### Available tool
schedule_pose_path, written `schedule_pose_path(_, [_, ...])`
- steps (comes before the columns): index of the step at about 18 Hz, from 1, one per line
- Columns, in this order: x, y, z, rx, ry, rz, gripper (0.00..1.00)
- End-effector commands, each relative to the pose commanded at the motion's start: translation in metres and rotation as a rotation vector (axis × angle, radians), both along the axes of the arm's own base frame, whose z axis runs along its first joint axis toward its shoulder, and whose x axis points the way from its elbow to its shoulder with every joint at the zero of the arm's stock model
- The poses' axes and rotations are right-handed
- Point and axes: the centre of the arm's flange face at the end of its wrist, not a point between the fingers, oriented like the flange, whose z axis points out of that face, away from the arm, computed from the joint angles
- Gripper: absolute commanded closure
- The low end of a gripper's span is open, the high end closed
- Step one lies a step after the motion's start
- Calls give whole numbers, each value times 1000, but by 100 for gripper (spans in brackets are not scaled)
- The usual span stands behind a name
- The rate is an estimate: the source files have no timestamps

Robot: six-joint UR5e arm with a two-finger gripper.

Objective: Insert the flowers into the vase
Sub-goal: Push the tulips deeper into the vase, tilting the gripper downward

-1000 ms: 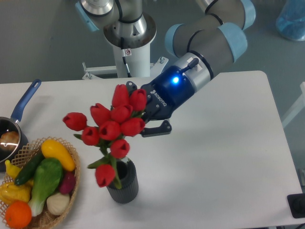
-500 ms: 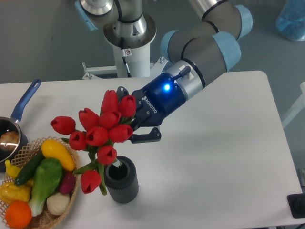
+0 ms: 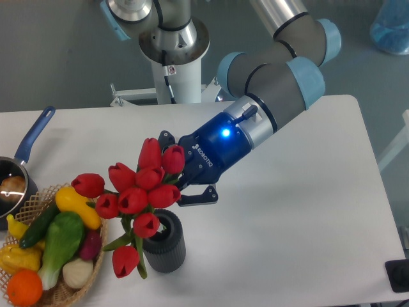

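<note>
The flowers [image 3: 137,196], a bunch of red tulips with green leaves, hang tilted over the left side of the vase [image 3: 167,247]. The vase is a dark grey ribbed cylinder standing on the table near the front. The lowest blooms and leaves cover the left part of its mouth and droop past its left wall. The stems are hidden behind the blooms, so I cannot tell whether they are inside the mouth. My gripper [image 3: 179,171] is shut on the flowers just above and to the right of the vase, with one black finger [image 3: 195,196] showing to the right of the blooms.
A woven basket [image 3: 102,238] full of toy vegetables and fruit stands directly left of the vase, touching the tulips' spread. A blue-handled saucepan [image 3: 33,135] sits at the left edge. The arm's base [image 3: 174,57] rises behind the table. White tabletop extends to the right.
The gripper carried the flowers left and then lower. The blooms now sit lower over the vase's mouth and closer to the basket.
</note>
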Motion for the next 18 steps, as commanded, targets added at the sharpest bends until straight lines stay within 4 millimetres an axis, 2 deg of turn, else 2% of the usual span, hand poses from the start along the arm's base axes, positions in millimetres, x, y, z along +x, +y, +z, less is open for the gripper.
schedule_pose_path(12, [6, -1, -32, -36, -15, -1, 95])
schedule_pose_path(18, [-2, 8, -67, -97, 31, 15, 95])
